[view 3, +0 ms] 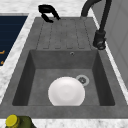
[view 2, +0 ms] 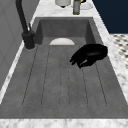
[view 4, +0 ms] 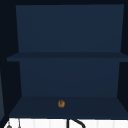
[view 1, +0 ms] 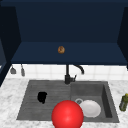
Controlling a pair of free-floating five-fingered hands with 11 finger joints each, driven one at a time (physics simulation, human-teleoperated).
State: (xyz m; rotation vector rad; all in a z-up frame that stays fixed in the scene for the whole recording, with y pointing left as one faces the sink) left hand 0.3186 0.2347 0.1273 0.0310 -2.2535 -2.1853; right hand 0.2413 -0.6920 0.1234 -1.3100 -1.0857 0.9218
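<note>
A black robot hand (view 1: pixel 42 97), the left one, hovers over the grey ribbed draining board (view 2: pixel 63 82) of the sink, fingers loosely curled and holding nothing. From the right side, a round white plate (view 3: pixel 66 91) lies flat in the basin, beside the drain. The front view adds a large red ball (view 1: pixel 67 115) and a small brown object (view 1: pixel 61 49) on the dark blue cabinet shelf (view 1: pixel 37 53).
</note>
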